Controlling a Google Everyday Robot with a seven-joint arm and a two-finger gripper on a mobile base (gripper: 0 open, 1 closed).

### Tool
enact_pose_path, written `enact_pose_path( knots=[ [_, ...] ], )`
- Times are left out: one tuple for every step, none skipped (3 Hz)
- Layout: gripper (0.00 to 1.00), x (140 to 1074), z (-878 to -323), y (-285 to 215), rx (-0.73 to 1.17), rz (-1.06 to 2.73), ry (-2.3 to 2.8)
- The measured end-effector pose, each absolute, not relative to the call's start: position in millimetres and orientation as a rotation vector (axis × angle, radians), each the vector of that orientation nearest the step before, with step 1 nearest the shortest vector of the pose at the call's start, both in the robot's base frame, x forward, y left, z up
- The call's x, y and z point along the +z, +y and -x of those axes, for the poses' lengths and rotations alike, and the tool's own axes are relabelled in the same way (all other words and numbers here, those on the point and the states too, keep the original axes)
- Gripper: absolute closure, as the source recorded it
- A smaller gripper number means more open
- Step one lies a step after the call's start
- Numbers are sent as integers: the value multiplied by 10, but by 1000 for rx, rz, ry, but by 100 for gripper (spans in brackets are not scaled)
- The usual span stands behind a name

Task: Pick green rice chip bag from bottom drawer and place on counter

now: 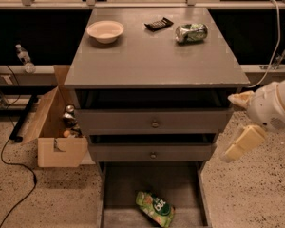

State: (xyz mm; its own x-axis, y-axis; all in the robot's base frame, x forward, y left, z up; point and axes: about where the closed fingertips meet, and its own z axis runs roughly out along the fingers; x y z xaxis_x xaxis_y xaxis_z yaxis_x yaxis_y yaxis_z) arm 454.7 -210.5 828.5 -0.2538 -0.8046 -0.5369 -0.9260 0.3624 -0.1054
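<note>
The green rice chip bag (155, 208) lies flat in the open bottom drawer (118, 189), near its front and slightly right of middle. The counter (152, 61) is the grey cabinet top above the two knobbed drawers. My gripper (236, 123) hangs to the right of the cabinet at the height of the upper drawers, above and to the right of the bag. Its two cream fingers (242, 143) stand wide apart and hold nothing.
On the counter stand a white bowl (105, 31), a black flat object (159, 24) and a crushed green can (191, 32). An open cardboard box (57, 132) with items sits left of the cabinet, with a plastic bottle (23, 58) and a floor cable (9, 160) beyond.
</note>
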Motion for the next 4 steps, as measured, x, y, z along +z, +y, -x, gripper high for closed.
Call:
enact_pose_path(
  knots=[
    [0, 7901, -4583, -2095, 437, 1374, 2084],
    [0, 7901, -4591, -2081, 443, 1368, 2081],
    [0, 7903, -4590, -2080, 442, 1369, 2081],
    [0, 7398, -4572, -2058, 486, 1358, 2106]
  ],
)
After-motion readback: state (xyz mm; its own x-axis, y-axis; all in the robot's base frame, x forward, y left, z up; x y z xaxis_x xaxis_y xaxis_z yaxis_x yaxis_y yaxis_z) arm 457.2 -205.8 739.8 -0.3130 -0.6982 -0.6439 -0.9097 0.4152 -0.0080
